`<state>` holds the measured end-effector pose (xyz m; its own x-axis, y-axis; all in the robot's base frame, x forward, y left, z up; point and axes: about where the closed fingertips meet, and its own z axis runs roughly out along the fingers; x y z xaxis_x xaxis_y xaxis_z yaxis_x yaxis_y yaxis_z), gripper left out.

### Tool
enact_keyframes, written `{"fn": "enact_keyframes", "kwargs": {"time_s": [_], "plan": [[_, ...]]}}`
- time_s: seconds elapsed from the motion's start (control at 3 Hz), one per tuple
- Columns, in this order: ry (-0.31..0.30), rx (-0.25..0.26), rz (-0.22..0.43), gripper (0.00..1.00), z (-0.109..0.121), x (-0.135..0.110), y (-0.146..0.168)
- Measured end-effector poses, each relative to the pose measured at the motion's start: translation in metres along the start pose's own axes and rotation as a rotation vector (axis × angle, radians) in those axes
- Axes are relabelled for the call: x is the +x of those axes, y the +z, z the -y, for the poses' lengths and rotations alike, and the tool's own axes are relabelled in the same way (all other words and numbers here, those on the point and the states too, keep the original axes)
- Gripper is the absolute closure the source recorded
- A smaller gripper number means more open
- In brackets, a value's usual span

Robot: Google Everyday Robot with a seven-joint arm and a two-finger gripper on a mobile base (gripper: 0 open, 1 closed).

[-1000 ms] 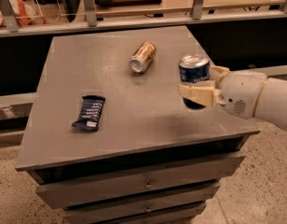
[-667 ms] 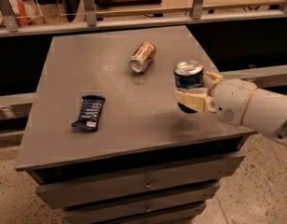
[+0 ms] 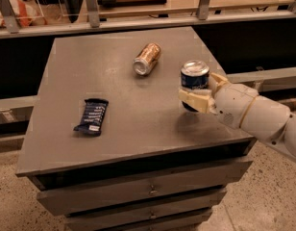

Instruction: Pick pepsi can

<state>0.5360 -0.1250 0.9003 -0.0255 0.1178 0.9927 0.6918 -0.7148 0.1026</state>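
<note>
The pepsi can (image 3: 194, 79) is dark blue with a silver top and stands upright, held a little above the grey table top near its right edge. My gripper (image 3: 202, 93) comes in from the right on a cream-white arm and is shut on the can, one finger (image 3: 193, 99) across its lower front and the other behind it. A shadow lies on the table just below the can.
A copper-coloured can (image 3: 146, 58) lies on its side at the back middle of the grey cabinet top (image 3: 114, 105). A flat dark blue snack wrapper (image 3: 92, 116) lies at the left front. Drawers run below the front edge. A railing and shelf stand behind.
My gripper with the pepsi can has shifted a little to the left and toward the front, over the table. The copper can and wrapper have not moved.
</note>
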Motion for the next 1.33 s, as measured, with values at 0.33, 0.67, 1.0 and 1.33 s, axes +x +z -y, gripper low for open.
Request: {"fn": "enact_keyframes", "kwargs": {"time_s": [0.33,0.67,1.0,1.33], "plan": [[0.024,-0.029,-0.055,1.0,-0.005,-0.007,0.001],[0.049,-0.05,-0.106,1.0,-0.01,-0.016,0.004],[0.06,-0.055,-0.136,1.0,-0.015,-0.021,0.009],[0.066,-0.051,-0.139,1.0,-0.024,-0.026,0.013]]}}
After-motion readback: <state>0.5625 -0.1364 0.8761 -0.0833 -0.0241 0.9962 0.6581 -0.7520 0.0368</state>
